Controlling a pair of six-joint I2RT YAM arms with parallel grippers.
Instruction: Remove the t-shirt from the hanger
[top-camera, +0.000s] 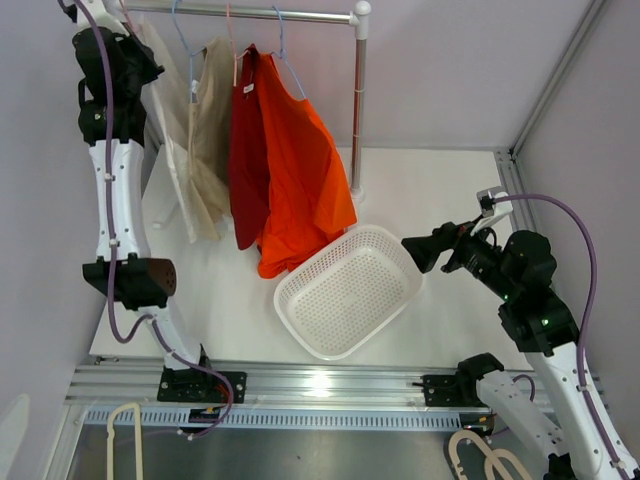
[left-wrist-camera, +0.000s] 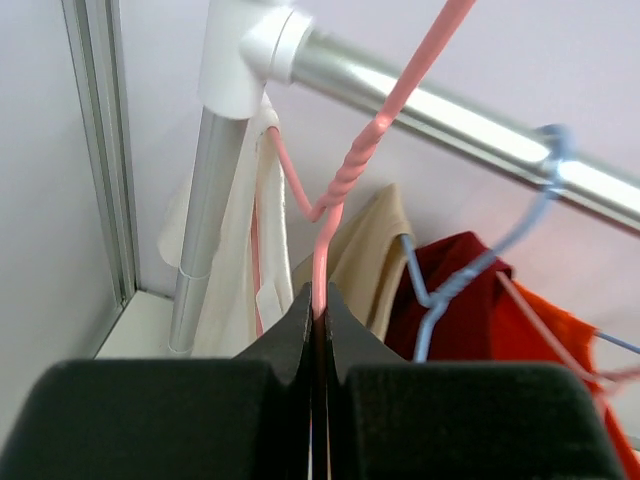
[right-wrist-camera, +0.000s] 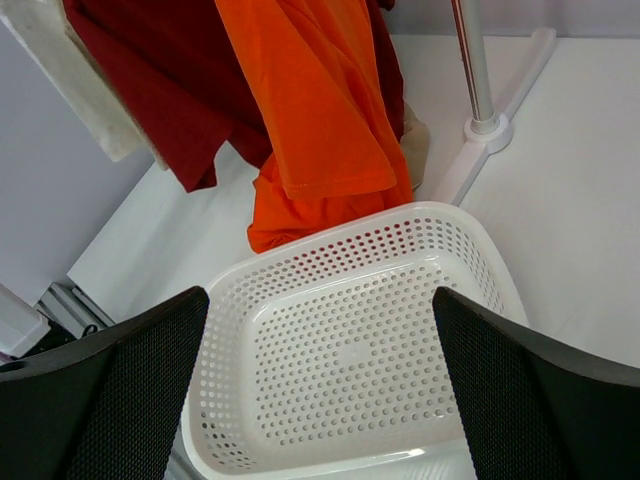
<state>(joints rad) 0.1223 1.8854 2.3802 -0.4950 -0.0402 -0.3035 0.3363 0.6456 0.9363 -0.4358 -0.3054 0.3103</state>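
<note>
Pink hanger (left-wrist-camera: 345, 180) is clamped in shut L gripper (left-wrist-camera: 318, 297) below rail (left-wrist-camera: 450, 110), far left. R gripper (right-wrist-camera: 320, 300) is held wide open, right of basket (right-wrist-camera: 440, 212).

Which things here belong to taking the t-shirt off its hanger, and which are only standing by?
For the job: left gripper, shut on the pink hanger; white t-shirt, apparently on it; rail.
Standing by: beige shirt, dark red shirt, orange shirt, blue hanger, white basket, open right gripper.
</note>
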